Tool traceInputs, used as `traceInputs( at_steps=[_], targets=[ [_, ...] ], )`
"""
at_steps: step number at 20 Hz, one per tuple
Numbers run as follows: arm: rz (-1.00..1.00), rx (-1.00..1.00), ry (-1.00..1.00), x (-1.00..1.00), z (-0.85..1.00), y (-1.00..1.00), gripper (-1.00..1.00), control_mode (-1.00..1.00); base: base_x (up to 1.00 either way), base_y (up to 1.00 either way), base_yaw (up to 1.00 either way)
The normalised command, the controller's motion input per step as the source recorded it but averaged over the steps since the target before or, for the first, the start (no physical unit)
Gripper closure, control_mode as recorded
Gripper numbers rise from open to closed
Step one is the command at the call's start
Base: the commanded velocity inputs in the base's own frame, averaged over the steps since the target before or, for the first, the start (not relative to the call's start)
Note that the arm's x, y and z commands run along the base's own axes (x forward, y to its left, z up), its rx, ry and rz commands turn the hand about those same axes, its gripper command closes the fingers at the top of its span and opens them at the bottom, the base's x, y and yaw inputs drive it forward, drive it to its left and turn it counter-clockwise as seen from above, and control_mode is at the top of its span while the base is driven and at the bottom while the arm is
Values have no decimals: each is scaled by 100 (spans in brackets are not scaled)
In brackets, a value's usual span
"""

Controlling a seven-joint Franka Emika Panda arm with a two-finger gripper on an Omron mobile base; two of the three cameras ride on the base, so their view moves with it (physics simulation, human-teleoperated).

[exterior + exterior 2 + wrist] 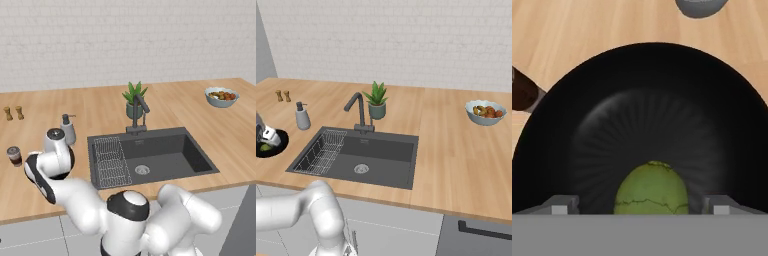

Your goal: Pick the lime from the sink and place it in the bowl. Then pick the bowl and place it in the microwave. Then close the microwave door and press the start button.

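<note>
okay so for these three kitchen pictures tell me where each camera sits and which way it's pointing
Left base view: behind the arm on its left, facing forward and down at the sink; white arm rises lower right.
Right base view: behind on the right, same sink; arm at lower left.
Hand view: on the hand, looking into the bowl at the lime between the open end effector fingertips.
Both base views share the sink and faucet.

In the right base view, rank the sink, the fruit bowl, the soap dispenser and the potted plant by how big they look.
1. Sink, by far the largest.
2. Fruit bowl and potted plant: too alike to rank; one wide, one tall.
3. Soap dispenser, smallest.
</note>
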Motion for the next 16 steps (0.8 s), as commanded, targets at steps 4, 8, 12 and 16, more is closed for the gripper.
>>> traceInputs(
  at_steps=[4,8,12,16],
  targets=[
    [-2,1,0,0,53,-22,-100,-100,0,0,0],
    [-4,0,2,0,16,-36,-100,-100,0,0,0],
    [-6,3,0,0,0,-54,-100,-100,0,0,0],
    [-2,9,4,0,0,-51,-100,-100,0,0,0]
  ],
)
